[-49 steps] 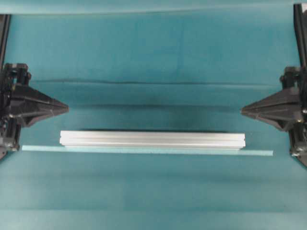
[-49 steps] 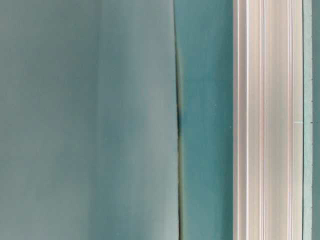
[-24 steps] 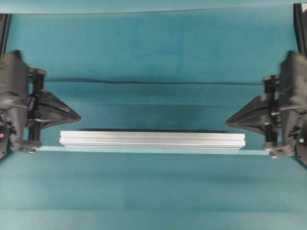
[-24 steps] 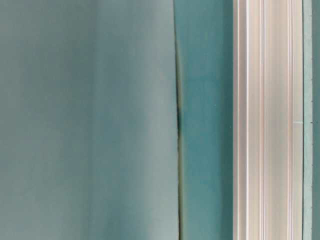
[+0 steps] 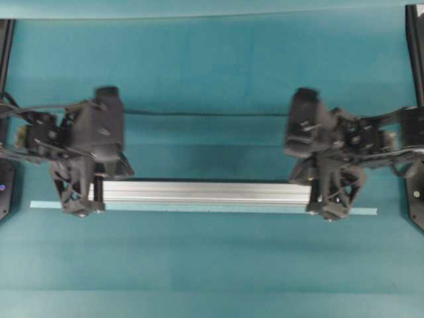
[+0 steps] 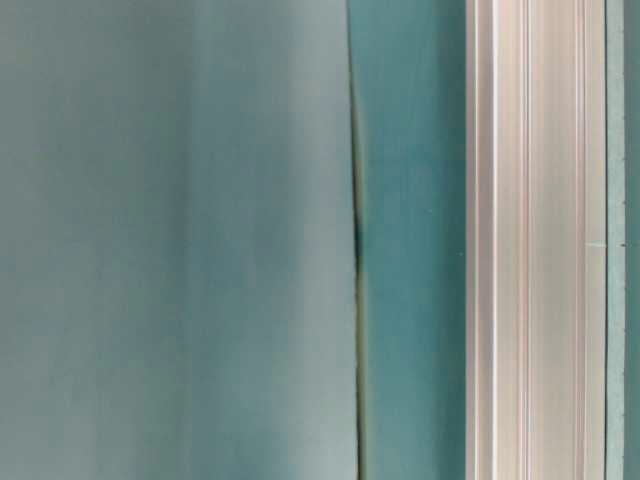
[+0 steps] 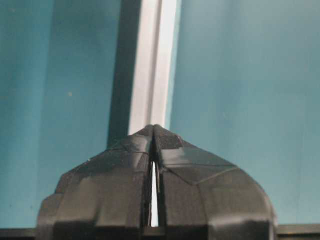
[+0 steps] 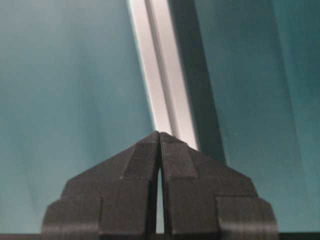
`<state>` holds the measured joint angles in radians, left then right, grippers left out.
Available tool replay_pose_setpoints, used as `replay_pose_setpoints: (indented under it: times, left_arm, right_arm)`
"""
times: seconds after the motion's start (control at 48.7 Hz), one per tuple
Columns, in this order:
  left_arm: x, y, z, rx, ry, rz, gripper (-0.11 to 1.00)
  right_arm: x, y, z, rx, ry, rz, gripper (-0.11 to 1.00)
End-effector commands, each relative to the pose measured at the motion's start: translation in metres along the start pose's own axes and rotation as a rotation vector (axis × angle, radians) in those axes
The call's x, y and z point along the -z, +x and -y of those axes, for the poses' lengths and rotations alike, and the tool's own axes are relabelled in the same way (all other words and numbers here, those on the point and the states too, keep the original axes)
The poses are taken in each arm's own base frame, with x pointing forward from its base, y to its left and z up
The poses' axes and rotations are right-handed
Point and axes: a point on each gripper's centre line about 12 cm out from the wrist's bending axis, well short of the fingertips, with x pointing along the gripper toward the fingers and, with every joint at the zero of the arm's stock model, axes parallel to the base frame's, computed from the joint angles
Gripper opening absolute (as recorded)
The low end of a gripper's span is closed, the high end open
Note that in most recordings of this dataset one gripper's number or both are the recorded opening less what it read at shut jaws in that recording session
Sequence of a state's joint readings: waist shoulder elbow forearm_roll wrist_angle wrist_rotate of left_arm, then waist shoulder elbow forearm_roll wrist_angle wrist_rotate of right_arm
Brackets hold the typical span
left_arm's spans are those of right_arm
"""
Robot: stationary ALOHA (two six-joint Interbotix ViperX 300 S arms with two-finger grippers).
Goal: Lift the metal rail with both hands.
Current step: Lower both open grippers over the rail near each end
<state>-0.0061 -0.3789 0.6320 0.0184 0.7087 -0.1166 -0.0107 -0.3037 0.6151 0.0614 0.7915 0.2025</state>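
The metal rail (image 5: 205, 192) lies flat on the teal cloth, running left to right; it also shows in the table-level view (image 6: 535, 240). My left gripper (image 5: 81, 195) hangs over the rail's left end and hides it. My right gripper (image 5: 329, 199) hangs over the right end and hides it. In the left wrist view the left gripper (image 7: 153, 127) is shut, tips touching, with the rail (image 7: 152, 75) running away beyond the tips. In the right wrist view the right gripper (image 8: 159, 134) is shut the same way above the rail (image 8: 162, 85). Neither gripper holds anything.
A thin pale-green tape strip (image 5: 368, 212) lies along the rail's near side and sticks out past both ends; it shows in the table-level view too (image 6: 615, 240). A fold in the cloth (image 5: 205, 114) runs behind the rail. Black arm bases stand at both edges.
Both arms have swung in from the table's sides to above the rail's two ends, fingers now pointing down. The rail has not moved.
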Motion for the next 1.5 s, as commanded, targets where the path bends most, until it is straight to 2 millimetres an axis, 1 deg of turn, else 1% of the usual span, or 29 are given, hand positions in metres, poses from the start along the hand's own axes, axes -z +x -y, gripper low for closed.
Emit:
replay_pose_setpoints:
  times: [0.0,0.185,0.349,0.452,0.637,0.781,0.863,0.904,0.986,1.048,1.089,1.13,1.212,1.253,1.294,1.335,1.356,1.479]
  left_arm:
    - [-0.011,-0.003,0.003,-0.002,0.011,-0.014,-0.01]
    - [-0.013,0.004,0.002,-0.009,0.056,-0.075,-0.01]
    - [-0.009,0.013,0.002,-0.012,0.066,-0.117,-0.01]
    - [-0.008,0.016,0.002,-0.013,0.072,-0.133,-0.01]
    - [-0.007,0.017,0.005,-0.007,0.1,-0.122,-0.01]
    - [-0.009,0.017,0.008,0.003,0.159,-0.098,-0.01]
    - [-0.009,0.018,0.009,0.004,0.172,-0.104,-0.01]
    - [-0.009,0.018,0.009,0.004,0.169,-0.104,0.01]
    - [-0.007,0.018,0.009,0.004,0.166,-0.11,0.1]
    - [-0.005,0.02,0.008,0.002,0.157,-0.116,0.21]
    - [-0.004,0.02,0.008,0.002,0.154,-0.118,0.32]
    - [-0.004,0.021,0.008,0.003,0.153,-0.116,0.45]
    - [-0.002,0.023,0.01,0.005,0.152,-0.113,0.7]
    - [-0.001,0.025,0.01,0.006,0.152,-0.112,0.81]
    - [0.001,0.028,0.01,0.006,0.154,-0.117,0.9]
    - [0.002,0.029,0.01,0.006,0.154,-0.117,0.97]
    - [0.003,0.031,0.01,0.006,0.154,-0.12,0.98]
    - [0.004,0.037,0.01,0.007,0.153,-0.121,0.98]
  right_arm:
    - [-0.005,0.008,0.0,0.015,-0.007,-0.053,0.0]
    - [-0.006,0.022,0.0,0.031,-0.033,-0.131,0.0]
    - [-0.009,0.03,0.0,0.031,-0.129,-0.172,0.0]
    - [-0.01,0.036,0.0,0.03,-0.172,-0.186,0.0]
    - [-0.011,0.038,0.001,0.03,-0.203,-0.187,0.0]
    - [-0.01,0.041,0.002,0.034,-0.234,-0.185,0.01]
    - [-0.009,0.041,0.003,0.034,-0.237,-0.182,0.04]
    - [-0.01,0.042,0.003,0.033,-0.238,-0.177,0.06]
    - [-0.01,0.043,0.002,0.033,-0.234,-0.171,0.15]
    - [-0.01,0.043,0.002,0.031,-0.236,-0.168,0.27]
    - [-0.01,0.044,0.002,0.032,-0.236,-0.164,0.36]
    - [-0.009,0.046,0.003,0.032,-0.236,-0.162,0.5]
    - [-0.007,0.047,0.003,0.032,-0.228,-0.156,0.74]
    - [-0.006,0.049,0.003,0.031,-0.23,-0.151,0.84]
    - [-0.005,0.051,0.002,0.029,-0.235,-0.139,0.91]
    - [-0.005,0.053,0.002,0.028,-0.235,-0.122,0.95]
    - [-0.005,0.053,0.002,0.027,-0.233,-0.115,0.96]
    - [-0.005,0.056,0.002,0.025,-0.23,-0.09,0.96]
